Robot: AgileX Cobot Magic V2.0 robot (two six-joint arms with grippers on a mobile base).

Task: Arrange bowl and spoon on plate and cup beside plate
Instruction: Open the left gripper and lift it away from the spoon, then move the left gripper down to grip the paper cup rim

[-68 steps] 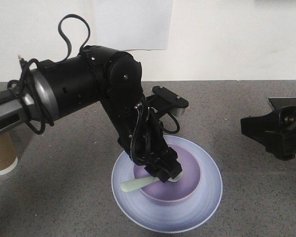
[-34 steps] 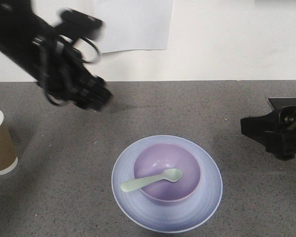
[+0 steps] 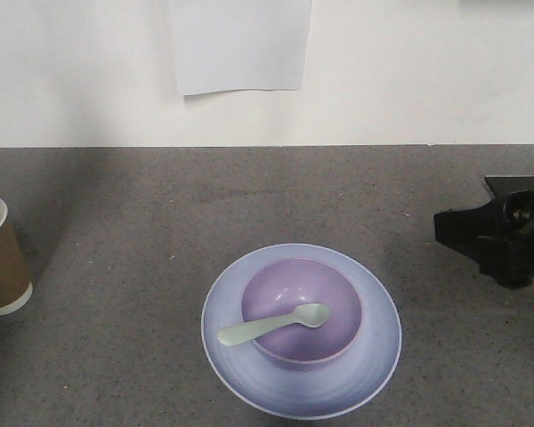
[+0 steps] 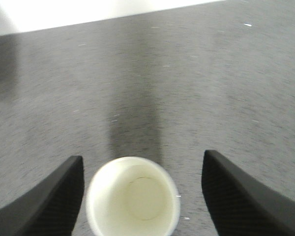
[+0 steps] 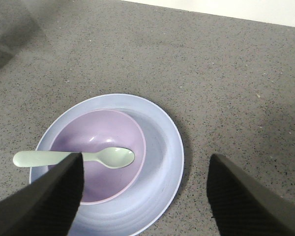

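The pale blue plate (image 3: pixel 374 356) lies at the front middle of the table. The purple bowl (image 3: pixel 334 302) sits on it. The mint spoon (image 3: pixel 274 326) rests across the bowl, its handle sticking out over the left rim. The tan paper cup (image 3: pixel 0 258) stands upright at the far left edge. My left gripper (image 4: pixel 142 158) hangs open above the cup (image 4: pixel 132 199), one finger on each side and apart from it. My right gripper (image 3: pixel 467 233) waits open at the right, looking down on the plate (image 5: pixel 160 142), the bowl (image 5: pixel 96 132) and the spoon (image 5: pixel 96 157).
A white sheet of paper (image 3: pixel 240 44) hangs on the wall behind the grey speckled tabletop (image 3: pixel 160 205). The right arm's black body fills the right edge of the front view.
The left arm let go of the spoon in the bowl, rose and swung left out of the front view. The right arm has not moved.
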